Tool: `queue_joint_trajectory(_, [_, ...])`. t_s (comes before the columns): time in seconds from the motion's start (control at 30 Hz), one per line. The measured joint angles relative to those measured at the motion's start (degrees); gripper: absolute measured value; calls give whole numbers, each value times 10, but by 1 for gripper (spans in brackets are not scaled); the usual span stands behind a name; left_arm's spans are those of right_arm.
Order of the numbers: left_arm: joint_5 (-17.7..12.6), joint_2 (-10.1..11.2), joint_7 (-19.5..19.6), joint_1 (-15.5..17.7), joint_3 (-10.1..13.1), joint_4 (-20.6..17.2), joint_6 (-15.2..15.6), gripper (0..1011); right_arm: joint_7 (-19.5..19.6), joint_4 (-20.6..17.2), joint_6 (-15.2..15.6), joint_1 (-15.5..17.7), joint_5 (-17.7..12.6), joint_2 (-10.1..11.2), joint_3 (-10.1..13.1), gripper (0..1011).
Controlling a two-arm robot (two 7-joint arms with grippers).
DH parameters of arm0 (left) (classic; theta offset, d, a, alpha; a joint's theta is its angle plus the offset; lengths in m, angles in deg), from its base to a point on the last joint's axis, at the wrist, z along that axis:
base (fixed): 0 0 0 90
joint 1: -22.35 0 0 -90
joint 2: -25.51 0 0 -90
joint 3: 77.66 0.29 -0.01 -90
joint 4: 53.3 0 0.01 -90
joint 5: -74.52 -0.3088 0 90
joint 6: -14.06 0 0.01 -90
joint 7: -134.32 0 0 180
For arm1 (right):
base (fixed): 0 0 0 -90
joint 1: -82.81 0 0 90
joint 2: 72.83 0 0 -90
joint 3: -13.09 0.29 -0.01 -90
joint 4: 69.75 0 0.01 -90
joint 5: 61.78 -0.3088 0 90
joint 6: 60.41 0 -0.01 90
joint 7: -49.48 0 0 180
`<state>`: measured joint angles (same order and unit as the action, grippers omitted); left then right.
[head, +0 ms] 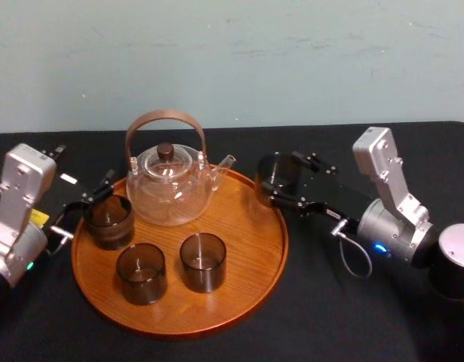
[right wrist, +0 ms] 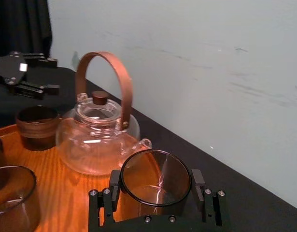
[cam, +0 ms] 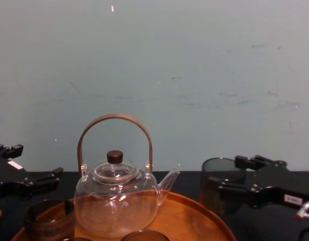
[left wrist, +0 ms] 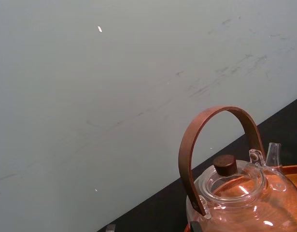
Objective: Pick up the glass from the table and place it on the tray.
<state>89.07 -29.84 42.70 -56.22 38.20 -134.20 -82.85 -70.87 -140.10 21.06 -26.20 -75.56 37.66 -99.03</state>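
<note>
My right gripper is shut on a smoky clear glass, one finger on each side of its wall. The glass is held upright above the far right rim of the round wooden tray, and in the chest view it hangs just right of the teapot's spout. My left gripper is open at the tray's left edge, just behind a dark glass standing on the tray and holding nothing; it appears again in the right wrist view.
A clear glass teapot with a brown arched handle stands at the back of the tray. Two more smoky glasses stand near the tray's front. The black tablecloth spreads around it, with a pale wall behind.
</note>
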Motion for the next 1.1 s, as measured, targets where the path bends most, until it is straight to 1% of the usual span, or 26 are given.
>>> queue_joint_trajectory(0.17, [0, 0, 0, 0, 0, 0, 0, 1001, -10, 10, -6, -9, 0, -7, -14, 898])
queue_joint_trajectory(0.2, [0, 0, 0, 0, 0, 0, 0, 1001, -10, 10, -6, -9, 0, -7, -14, 898])
queue_joint_trajectory(0.53, [0, 0, 0, 0, 0, 0, 0, 1001, -25, 41, -16, -31, -1, -21, -38, 898])
queue_joint_trajectory(1.1, [0, 0, 0, 0, 0, 0, 0, 1001, -37, 89, -27, -60, 1, -37, -58, 898])
